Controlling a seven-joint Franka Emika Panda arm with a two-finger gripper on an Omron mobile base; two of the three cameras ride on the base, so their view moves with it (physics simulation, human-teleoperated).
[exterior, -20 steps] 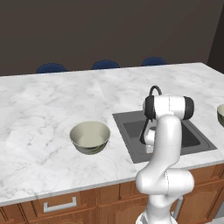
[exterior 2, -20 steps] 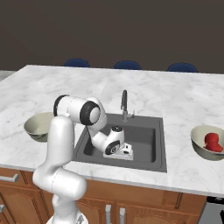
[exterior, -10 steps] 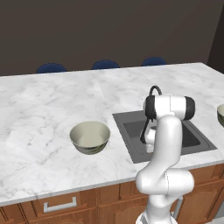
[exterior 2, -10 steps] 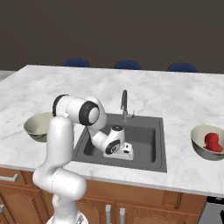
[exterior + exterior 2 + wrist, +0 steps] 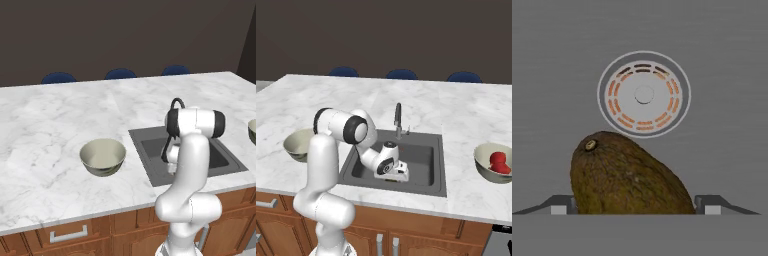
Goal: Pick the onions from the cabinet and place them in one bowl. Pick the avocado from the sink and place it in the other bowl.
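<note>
The avocado (image 5: 624, 177), dark olive-brown with its stem end up left, is held between my fingers just off the floor of the sink (image 5: 423, 152), just in front of the round drain (image 5: 644, 94). My gripper (image 5: 635, 207) is down inside the basin and is closed on the avocado. One fingertip (image 5: 559, 206) is close on each side of the avocado. From the right base view the hand (image 5: 393, 169) sits low at the sink's front. One bowl (image 5: 102, 156) stands empty left of the sink. The other bowl (image 5: 495, 162), to the right, holds the red onions (image 5: 499, 161). The cabinet is out of view.
A slim dark faucet (image 5: 398, 120) rises at the sink's back edge, behind the hand. The marble counter (image 5: 50, 120) spreads wide around the basin. Blue chair backs (image 5: 120, 74) line its far side. Wooden drawer fronts (image 5: 70, 235) run below the near edge.
</note>
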